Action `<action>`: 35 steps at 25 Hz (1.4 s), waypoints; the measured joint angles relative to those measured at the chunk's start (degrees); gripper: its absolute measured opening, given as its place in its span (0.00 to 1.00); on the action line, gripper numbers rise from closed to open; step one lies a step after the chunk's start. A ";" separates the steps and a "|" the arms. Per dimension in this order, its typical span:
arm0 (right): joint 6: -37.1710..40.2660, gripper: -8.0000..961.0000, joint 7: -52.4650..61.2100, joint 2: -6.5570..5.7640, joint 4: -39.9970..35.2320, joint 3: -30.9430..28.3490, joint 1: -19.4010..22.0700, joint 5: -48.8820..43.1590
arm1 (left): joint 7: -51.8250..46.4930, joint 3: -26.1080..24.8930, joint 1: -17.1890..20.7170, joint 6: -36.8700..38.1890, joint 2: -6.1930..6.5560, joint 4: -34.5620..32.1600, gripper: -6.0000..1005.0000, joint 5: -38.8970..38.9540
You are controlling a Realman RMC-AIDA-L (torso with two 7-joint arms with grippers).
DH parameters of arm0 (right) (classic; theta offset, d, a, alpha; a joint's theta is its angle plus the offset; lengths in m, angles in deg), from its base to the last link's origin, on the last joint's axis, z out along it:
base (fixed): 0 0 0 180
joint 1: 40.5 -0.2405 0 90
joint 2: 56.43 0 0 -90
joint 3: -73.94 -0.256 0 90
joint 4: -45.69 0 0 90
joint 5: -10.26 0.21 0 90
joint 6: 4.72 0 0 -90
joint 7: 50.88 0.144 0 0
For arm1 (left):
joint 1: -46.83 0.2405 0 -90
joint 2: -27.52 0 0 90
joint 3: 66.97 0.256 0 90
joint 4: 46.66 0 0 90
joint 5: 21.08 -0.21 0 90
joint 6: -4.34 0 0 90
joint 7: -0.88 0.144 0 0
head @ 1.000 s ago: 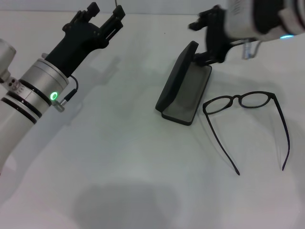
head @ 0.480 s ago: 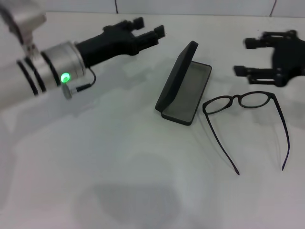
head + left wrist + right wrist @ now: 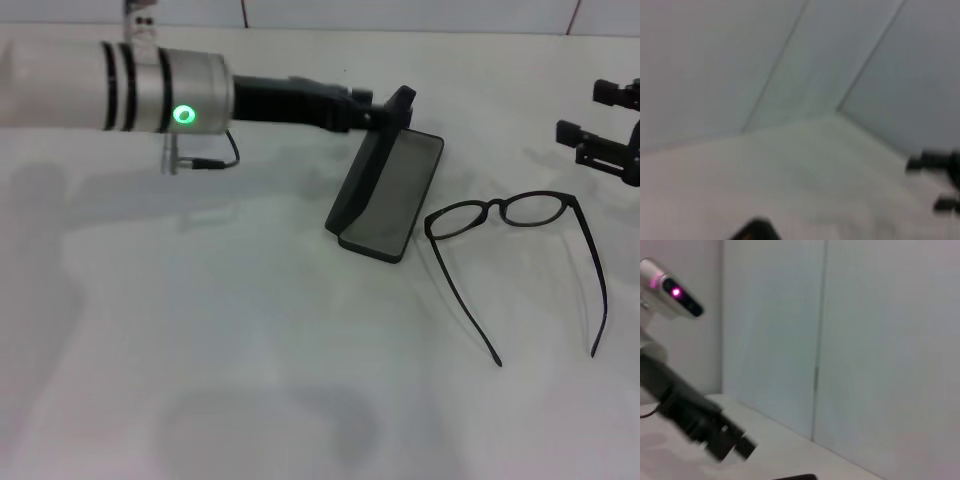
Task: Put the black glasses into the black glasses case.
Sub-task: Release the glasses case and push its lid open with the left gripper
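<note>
Glasses case (image 3: 385, 190), black, lay open at the far centre of the table (image 3: 250, 330), the left gripper (image 3: 375, 112) at its raised lid, fingers impossible to judge. Black glasses (image 3: 520, 250) lay unfolded just right, untouched. The right gripper (image 3: 608, 137) waited spread, far right; grasping the glasses seemed next. Both wrist views showed the wall.

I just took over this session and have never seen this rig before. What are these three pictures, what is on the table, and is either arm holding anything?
The wide picture comes from the robot's head, looking down at a white table. The other two come from cameras on each wrist and mostly show the wall. The left gripper reaches across to the raised lid of the black glasses case, which lies open. The black glasses lie unfolded beside the case, untouched. The right gripper hangs open and empty at the table's right edge. Whether the left gripper actually clamps the lid cannot be told.
</note>
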 joint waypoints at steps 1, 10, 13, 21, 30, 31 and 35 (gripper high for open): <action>-0.42 0.70 -0.62 -0.07 0.88 -0.08 -0.11 0.68 | -1.25 0.01 -1.35 -0.60 -0.82 1.40 0.77 -2.51; -0.65 0.70 -2.51 -0.24 2.64 0.24 -0.63 1.31 | -5.68 0.06 -6.09 -6.46 -1.87 2.45 0.77 -11.56; -0.65 0.70 -2.55 -0.22 3.01 0.25 -1.00 1.34 | -5.74 0.09 -6.29 -8.19 -1.88 2.33 0.77 -12.81; -0.62 0.70 -2.64 -0.36 3.67 0.22 -1.80 0.93 | -6.26 0.12 -7.62 -10.20 -1.93 0.25 0.77 -17.08; -0.61 0.70 -3.24 -0.39 4.27 0.17 -1.88 0.90 | -7.59 0.11 -8.29 -13.24 -1.86 0.27 0.73 -16.99; -0.61 0.70 -3.27 -0.38 4.28 0.18 -1.89 0.89 | -8.26 0.11 -8.48 -13.43 -1.82 0.28 0.73 -17.30; -0.61 0.70 -3.39 -0.36 4.31 0.14 -1.80 0.89 | -8.68 0.11 -9.18 -13.59 -1.80 0.29 0.48 -17.79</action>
